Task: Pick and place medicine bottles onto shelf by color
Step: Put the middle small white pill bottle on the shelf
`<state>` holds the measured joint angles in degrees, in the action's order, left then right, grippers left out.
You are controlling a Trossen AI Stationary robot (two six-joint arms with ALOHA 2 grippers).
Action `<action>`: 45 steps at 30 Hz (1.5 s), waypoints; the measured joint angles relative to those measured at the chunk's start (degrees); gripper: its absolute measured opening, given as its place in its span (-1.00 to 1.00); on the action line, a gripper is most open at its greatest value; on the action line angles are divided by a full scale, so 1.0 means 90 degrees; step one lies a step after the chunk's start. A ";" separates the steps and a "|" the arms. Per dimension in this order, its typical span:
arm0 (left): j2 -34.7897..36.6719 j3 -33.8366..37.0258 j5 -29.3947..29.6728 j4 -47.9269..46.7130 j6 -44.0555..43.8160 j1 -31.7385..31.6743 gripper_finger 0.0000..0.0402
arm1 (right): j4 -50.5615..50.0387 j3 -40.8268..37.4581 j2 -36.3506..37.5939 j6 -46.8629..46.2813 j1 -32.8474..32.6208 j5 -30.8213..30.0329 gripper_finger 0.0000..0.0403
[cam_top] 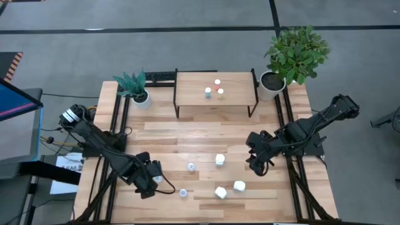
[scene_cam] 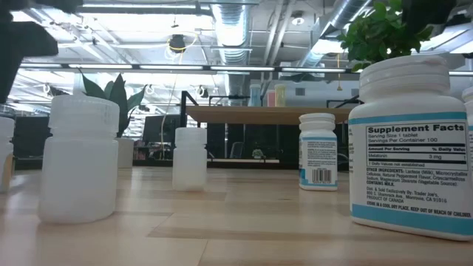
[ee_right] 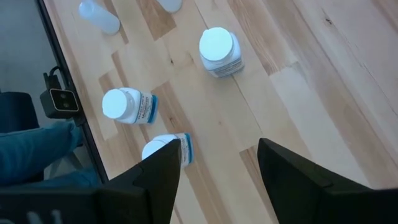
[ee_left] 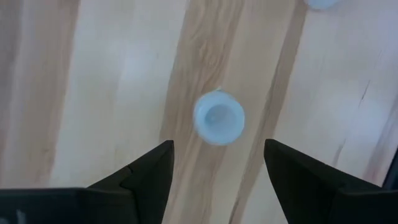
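Observation:
Three small bottles, capped pale blue, red and orange, stand on the shelf at the table's far side. Three small pale-blue bottles and three chunkier white ones stand on the tabletop. My left gripper hangs open, pointing down, above and just short of a pale-blue bottle. My right gripper waits open over the table's right part, with the white bottles ahead of it.
Two potted plants stand at the shelf's ends, a small one on the left and a big one on the right. Black rails run along both table sides. A small camera sits at the near edge.

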<state>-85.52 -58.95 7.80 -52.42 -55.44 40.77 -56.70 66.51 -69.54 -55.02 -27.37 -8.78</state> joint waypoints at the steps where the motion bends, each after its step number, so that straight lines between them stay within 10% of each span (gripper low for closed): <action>1: 0.0000 0.0080 0.0011 0.0136 0.0004 0.0000 0.17 | -0.0001 0.0001 0.0000 0.0000 0.0001 -0.0002 0.16; 23: -0.0518 0.0782 0.0009 0.1354 0.0248 -0.0187 0.16 | -0.0028 0.0000 0.0000 0.0000 0.0001 -0.0002 0.16; 37: -0.0508 0.0412 -0.0277 0.1227 0.0464 -0.0243 -0.48 | -0.0074 0.0001 0.0002 0.0002 0.0001 -0.0004 0.16; 45: -0.0497 -0.0437 -0.0958 0.0509 0.0854 -0.0847 -0.48 | -0.0138 0.0001 0.0002 0.0000 0.0001 -0.0005 0.16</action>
<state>-89.99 -62.88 -0.82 -47.85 -47.76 33.15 -57.94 66.52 -69.52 -55.02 -27.35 -8.82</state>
